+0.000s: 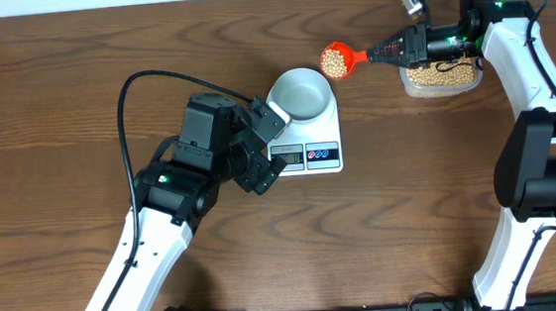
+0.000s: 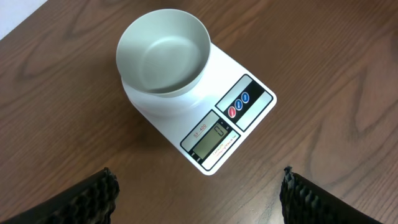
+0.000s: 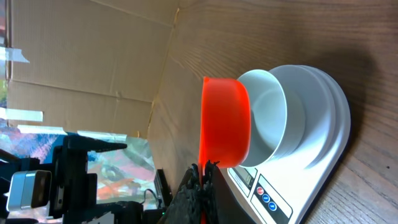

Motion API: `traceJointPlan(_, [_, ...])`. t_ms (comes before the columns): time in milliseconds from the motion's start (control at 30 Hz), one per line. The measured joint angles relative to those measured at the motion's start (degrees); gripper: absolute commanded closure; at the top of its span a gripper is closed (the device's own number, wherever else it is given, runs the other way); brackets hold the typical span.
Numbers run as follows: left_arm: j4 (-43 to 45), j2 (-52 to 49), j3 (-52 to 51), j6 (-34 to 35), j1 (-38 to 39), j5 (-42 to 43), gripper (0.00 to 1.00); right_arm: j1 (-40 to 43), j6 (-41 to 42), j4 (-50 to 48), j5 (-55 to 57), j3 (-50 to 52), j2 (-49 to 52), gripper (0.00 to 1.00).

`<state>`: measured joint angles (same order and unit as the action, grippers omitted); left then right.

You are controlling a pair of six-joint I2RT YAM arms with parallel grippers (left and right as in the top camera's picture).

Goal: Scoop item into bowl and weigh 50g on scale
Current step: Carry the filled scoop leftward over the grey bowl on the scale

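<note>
R claw (image 1: 377, 52) clamped on scoop (image 1: 342, 57) handle, beans (image 1: 331, 62) loaded; bowl (image 1: 301, 92) just ahead, on scale (image 1: 326, 128). L claw (image 2: 199, 206) apart, idle. Transfer step; next: advance over rim, tip slowly.

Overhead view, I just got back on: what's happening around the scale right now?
The right gripper is shut on the handle of an orange scoop heaped with beans, holding it in the air between the clear tub and the bowl. The bowl sits empty on the scale, nothing poured yet. The left gripper hangs open beside the scale's front, holding nothing.
</note>
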<state>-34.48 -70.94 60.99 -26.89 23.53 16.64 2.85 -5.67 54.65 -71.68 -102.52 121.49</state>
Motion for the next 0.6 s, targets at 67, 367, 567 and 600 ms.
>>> traceJointPlan(67, [0.0, 0.0, 0.0, 0.0, 0.0, 0.0, 0.14, -0.1, 0.0, -0.1, 0.0, 0.0, 0.0, 0.99])
traceJointPlan(367, [0.0, 0.0, 0.0, 0.0, 0.0, 0.0, 0.14, -1.9, 0.0, -0.2, 0.6, 0.0, 0.0, 0.99])
traceJointPlan(567, [0.0, 0.0, 0.0, 0.0, 0.0, 0.0, 0.14, -5.0, 0.0, -1.6, 4.4, 0.0, 0.0, 0.99])
traceJointPlan(600, [0.0, 0.0, 0.0, 0.0, 0.0, 0.0, 0.14, -5.5, 0.0, -2.2, 5.1, 0.0, 0.0, 0.99])
